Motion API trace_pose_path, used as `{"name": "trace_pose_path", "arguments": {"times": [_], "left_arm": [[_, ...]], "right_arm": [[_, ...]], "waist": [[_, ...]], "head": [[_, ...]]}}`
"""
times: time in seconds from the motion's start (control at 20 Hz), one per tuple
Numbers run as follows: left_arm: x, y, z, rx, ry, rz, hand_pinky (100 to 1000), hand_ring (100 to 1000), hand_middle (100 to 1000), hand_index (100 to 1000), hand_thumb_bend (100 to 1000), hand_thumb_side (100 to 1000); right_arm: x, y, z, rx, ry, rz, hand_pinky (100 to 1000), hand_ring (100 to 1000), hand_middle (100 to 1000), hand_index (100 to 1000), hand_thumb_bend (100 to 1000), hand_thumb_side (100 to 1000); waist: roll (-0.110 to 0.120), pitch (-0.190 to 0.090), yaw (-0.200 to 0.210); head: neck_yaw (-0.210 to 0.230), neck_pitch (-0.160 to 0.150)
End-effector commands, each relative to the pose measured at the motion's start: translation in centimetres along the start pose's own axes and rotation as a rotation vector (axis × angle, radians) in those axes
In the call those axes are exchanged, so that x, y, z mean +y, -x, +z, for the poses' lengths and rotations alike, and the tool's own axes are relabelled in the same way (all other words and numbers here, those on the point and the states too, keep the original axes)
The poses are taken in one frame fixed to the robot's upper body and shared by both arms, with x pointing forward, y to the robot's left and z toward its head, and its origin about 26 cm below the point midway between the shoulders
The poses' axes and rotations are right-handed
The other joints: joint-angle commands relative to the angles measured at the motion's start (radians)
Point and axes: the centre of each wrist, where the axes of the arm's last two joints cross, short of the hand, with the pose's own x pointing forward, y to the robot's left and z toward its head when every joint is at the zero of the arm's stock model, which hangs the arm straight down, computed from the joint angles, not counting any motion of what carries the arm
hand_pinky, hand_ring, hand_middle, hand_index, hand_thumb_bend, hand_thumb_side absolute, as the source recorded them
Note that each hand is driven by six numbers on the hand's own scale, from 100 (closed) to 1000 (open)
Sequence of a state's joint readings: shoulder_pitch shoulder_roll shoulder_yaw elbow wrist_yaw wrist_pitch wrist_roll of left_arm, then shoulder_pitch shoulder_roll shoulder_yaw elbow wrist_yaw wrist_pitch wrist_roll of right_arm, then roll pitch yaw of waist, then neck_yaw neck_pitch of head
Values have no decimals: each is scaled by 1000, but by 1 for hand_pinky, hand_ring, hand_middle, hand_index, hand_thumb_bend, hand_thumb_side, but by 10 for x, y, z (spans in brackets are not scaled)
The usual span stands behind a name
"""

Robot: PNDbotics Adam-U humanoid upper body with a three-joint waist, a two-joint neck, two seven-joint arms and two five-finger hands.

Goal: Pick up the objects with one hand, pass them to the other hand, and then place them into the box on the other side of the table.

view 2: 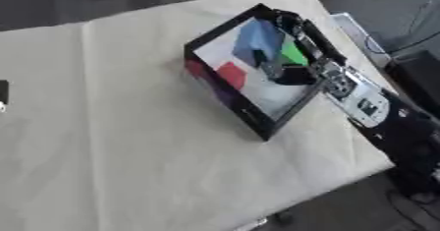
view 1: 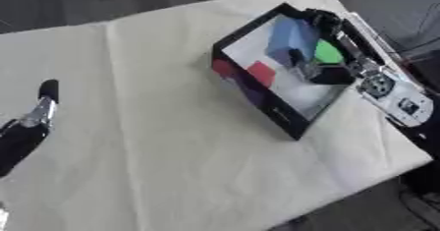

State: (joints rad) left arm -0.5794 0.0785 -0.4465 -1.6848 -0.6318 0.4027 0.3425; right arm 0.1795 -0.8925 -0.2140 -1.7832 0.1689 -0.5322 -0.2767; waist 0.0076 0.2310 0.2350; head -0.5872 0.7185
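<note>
The right hand (view 1: 319, 65) reaches into the black-rimmed, white-floored box (view 1: 258, 100) at the table's right side, dark fingers curled down over the box's inside; whether they clasp anything I cannot tell. A blue block (view 1: 288, 38), a green piece (view 1: 327, 52) and a red block (view 1: 261, 72) lie inside. To finish well, release low, then lift straight up clear of the rim. The left hand (view 1: 30, 122) idles open over the cream tablecloth (view 1: 154, 141).

head stereo | looking down | both share table (view 1: 172, 151), box (view 2: 258, 122)
</note>
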Motion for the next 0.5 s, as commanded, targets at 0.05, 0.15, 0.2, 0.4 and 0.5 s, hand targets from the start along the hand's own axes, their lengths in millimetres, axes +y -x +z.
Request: {"name": "trace_pose_path", "arguments": {"times": [0.05,0.15,0.2,0.4,0.5], "left_arm": [[8,-3,-4,-18,-28,0,866,768,718,821,503,447],[8,-3,-4,-17,-29,0,866,768,718,821,504,448],[7,-3,-4,-16,-29,0,866,768,718,821,505,448],[7,-3,-4,-13,-30,-1,867,768,717,822,506,441],[7,-3,-4,-14,-31,-1,868,768,716,822,507,439]], "right_arm": [[-10,-4,-7,-62,-57,82,1000,1000,983,1000,100,198],[-12,-6,-8,-89,-75,122,1000,1000,1000,1000,100,199],[-13,-6,-8,-101,-79,139,1000,1000,1000,1000,100,163],[-17,-6,-8,-117,-93,220,1000,1000,986,1000,100,151],[-16,-5,-6,-111,-103,254,1000,1000,994,1000,100,168]], "waist": [[5,-14,-1],[4,-15,-2],[4,-15,-2],[3,-16,-3],[3,-16,-3]], "head": [[2,-4],[3,-2],[3,-2],[5,1],[6,1]]}}
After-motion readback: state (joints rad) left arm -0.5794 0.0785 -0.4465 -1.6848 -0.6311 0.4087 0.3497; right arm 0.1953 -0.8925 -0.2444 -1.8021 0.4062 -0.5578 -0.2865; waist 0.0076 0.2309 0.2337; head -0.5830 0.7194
